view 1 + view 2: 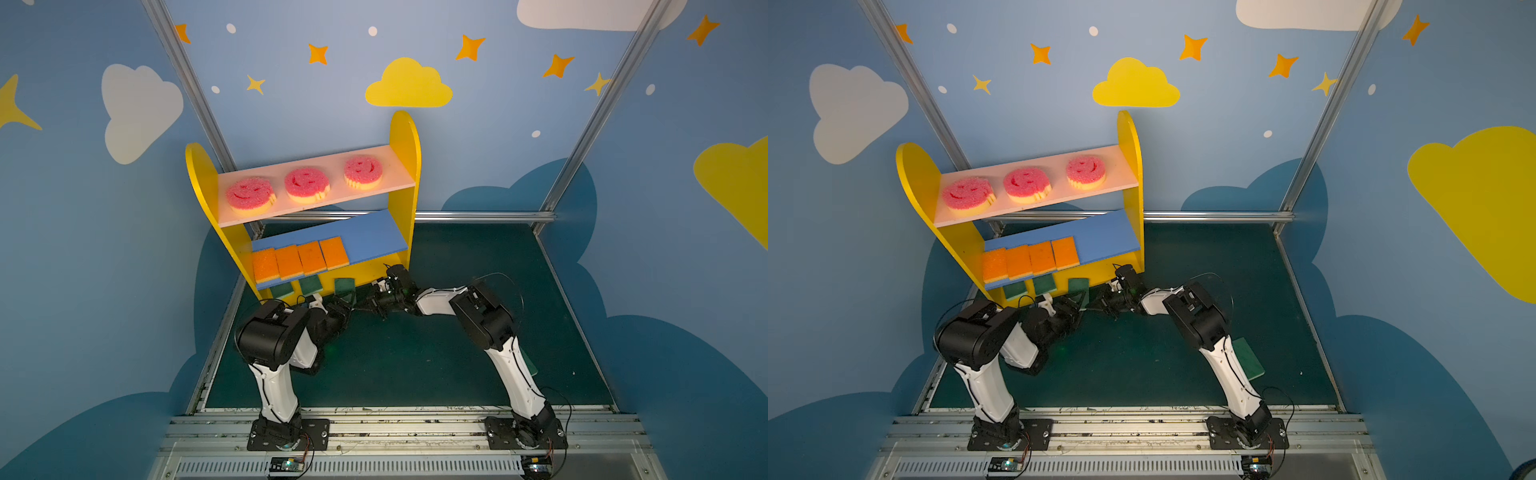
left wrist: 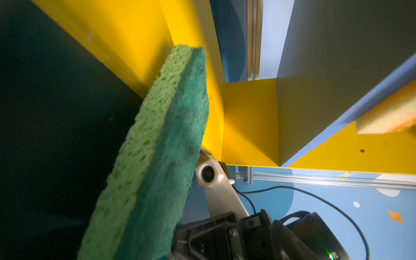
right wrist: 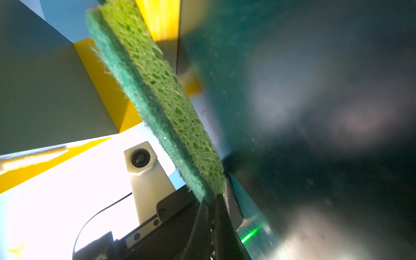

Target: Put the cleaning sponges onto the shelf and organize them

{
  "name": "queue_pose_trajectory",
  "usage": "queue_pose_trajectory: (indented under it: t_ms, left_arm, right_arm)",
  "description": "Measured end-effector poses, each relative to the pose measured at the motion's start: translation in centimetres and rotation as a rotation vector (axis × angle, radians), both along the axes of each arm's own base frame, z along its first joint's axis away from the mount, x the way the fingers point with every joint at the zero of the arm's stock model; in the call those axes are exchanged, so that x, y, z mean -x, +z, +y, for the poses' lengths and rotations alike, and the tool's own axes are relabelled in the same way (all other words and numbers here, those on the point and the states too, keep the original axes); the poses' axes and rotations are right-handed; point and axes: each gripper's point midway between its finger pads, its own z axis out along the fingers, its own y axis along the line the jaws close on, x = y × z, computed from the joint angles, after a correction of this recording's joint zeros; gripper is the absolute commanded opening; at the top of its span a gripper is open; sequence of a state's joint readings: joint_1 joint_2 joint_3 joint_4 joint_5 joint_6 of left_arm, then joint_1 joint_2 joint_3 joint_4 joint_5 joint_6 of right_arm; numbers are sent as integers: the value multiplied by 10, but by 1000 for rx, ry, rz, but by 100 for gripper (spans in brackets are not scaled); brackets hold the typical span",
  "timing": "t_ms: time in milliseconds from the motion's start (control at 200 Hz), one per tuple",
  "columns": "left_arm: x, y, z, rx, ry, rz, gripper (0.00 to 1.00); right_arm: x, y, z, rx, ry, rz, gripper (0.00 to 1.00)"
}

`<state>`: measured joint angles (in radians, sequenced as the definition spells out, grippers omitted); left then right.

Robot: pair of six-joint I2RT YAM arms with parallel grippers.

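my right gripper (image 3: 217,200) is pinched closed on one end of a green sponge (image 2: 162,139). the sponge is roughly flat at the front edge of the shelf (image 1: 405,137) base, about midway along. the left gripper (image 1: 343,306) sits just beside it, jaws wide, and i see no pad touching it. two green sponges (image 1: 309,284) lie along the base's left part. the blue board (image 1: 374,232) has its right half open. another green one (image 1: 1250,359) lies toward the worktop's (image 1: 415,374) right edge, partly under my right arm.
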<state>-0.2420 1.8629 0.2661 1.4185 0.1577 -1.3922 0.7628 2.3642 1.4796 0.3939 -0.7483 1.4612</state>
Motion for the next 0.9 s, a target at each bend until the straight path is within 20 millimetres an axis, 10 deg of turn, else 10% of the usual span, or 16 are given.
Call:
queue_pose_trajectory:
  t_ms: [345,646,901]
  left_arm:
    - [29,31,5,-47,-37,-11,95]
    - [64,131,39,-227,62,-185,97]
    - [86,107,74,-334,136,-72,97]
  right_arm:
    - [-25,3,4,26,-6,-15,0]
    - [-46,19,26,43,61,-92,0]
    - [-56,10,28,66,76,-110,0]
